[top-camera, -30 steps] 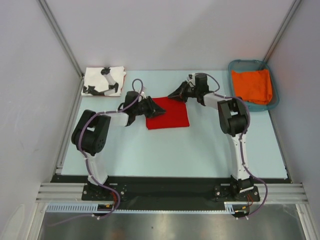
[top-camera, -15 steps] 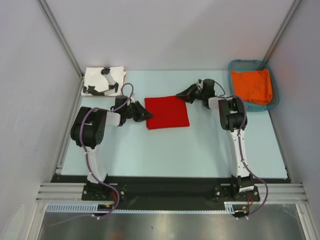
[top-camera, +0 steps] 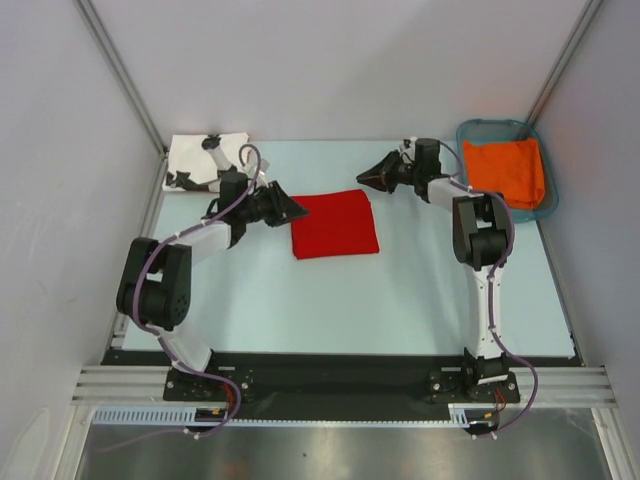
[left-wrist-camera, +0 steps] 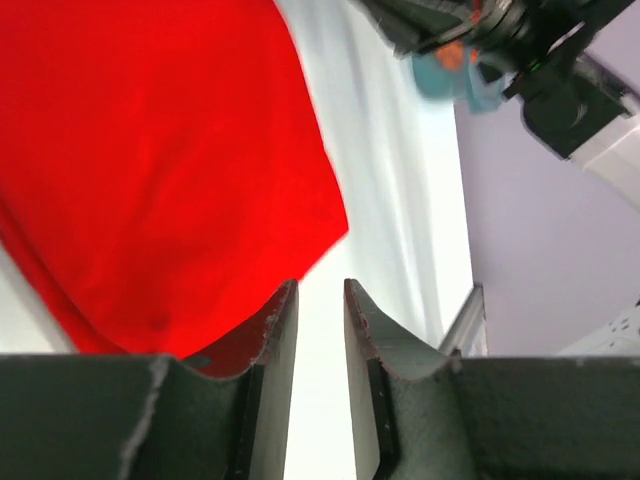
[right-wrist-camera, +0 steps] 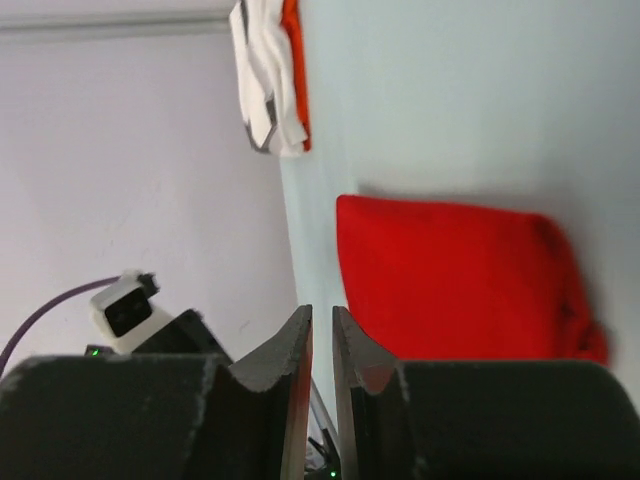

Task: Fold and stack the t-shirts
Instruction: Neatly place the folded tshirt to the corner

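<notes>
Red t-shirt (top-camera: 334,224) lies folded flat, near-square, in the middle of the tabletop (top-camera: 330,300). White t-shirt (top-camera: 205,162) with black shapes lies folded in the far left corner, well apart from it. Your left fingers (left-wrist-camera: 280,330) sit at the red t-shirt's far left corner, nearly together with a narrow slit between them, holding nothing; contact with the cloth cannot be told. Your right fingers (right-wrist-camera: 290,350) hang near its far right corner, off the cloth, almost touching each other, empty. Teal basket (top-camera: 522,215) at far right holds orange cloth (top-camera: 505,170).
</notes>
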### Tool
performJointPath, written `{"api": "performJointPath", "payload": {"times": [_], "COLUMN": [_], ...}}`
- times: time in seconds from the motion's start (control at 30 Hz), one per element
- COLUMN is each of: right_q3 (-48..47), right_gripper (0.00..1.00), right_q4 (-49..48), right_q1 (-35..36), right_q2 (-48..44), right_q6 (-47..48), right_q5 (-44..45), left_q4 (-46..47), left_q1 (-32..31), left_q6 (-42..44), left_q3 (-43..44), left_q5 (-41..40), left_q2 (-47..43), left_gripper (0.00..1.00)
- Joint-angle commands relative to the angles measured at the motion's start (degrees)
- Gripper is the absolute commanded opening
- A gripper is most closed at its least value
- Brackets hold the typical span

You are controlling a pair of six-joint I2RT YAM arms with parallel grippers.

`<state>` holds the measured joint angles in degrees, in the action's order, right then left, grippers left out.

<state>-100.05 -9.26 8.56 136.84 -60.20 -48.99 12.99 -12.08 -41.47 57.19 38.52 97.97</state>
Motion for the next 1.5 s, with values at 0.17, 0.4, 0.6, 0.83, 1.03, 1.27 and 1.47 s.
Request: {"api": "performJointPath", "payload": {"times": [0.17,0.4,0.6,0.83,1.03,1.27,1.47], "right_q3": [8.38,8.12,3.31,4.33,17.94,36.49,36.94], "right_gripper": [0.19,0.19,0.28,0.47,0.54,0.75,0.73], "right_q4": [-16.49,-11.42,19.75,46.15,42.23,21.85,14.02], "right_q1": [5.33,2.35,-0.65,4.51,20.68,42.93,50.06], "right_q2": [1.93,3.09,-8.57,-25.18,-38.99,-45.17,-37.01], "right_q6": [-7.47,-0.92,20.35,45.24,64.21,94.54,107.65], "right_q5": [-0.40,-1.01,2.21,16.53,42.27,67.26,72.54], "left_q4": [7.93,4.66,1.95,-11.84,-17.56,-26.26,-30.74], "left_q1": [-0.41,4.68,6.10,8.20,11.90,16.90,20.07], "left_q6": [-1.96,2.89,-0.35,0.43,-5.18,-9.94,-12.05], "left_q3": [-8.59,-11.83,-21.14,-24.84,-25.38,-21.51,-18.96], "left_q5": [5.24,7.00,10.34,6.48,0.60,-7.14,-8.63], "left_q2": [9.50,8.40,-9.09,-29.93,-39.17,-42.51,-39.97], "left_gripper": [0.29,0.29,0.30,0.40,0.57,0.57,0.57]}}
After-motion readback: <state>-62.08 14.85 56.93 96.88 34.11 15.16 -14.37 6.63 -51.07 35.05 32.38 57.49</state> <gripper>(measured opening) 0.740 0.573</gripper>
